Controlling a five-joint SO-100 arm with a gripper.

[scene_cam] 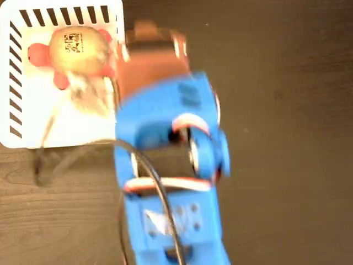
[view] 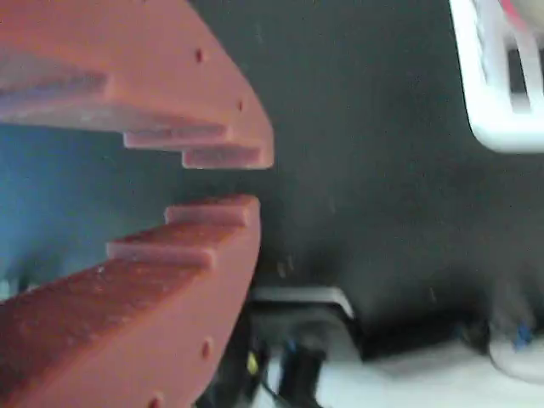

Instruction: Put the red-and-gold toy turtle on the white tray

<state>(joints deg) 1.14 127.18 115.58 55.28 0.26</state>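
A: One item matters here, the squishy red-and-gold toy turtle (scene_cam: 74, 52) with the shiny domed shell. Position?

B: In the fixed view it lies on the flat white plastic tray (scene_cam: 33, 124) with the slanted dark slots, in the tray's upper half, shell up, black printed mark visible. Coral head points picture-left, so its long axis runs roughly left to right across the tray.

A: End effector?

B: The reddish-brown two-finger end effector (view: 223, 180) shows best in the wrist view. Stepped fingers (view: 183, 246) stand a narrow gap apart, nothing between them. Empty. Behind them mostly dark counter (view: 365, 187).

A: Relation between the two?

B: Fixed view: the blue arm (scene_cam: 168, 182) comes up from the bottom edge, its reddish tip just outside the tray's right rim, blurred. The turtle lies picture-left of that tip, close by, with the rim between. Wrist view agrees: only a corner of the tray shows, upper right; the turtle itself I cannot make out there.

A: Touching?

B: Apart, as far as the blur allows. Pale smudge and a dark cable cross the tray below the turtle; cannot tell what the smudge is.

A: Judgement?

B: Placement looks done. The next move likely only needs the arm to back off away from the rim, without catching the tray or dragging the cable.
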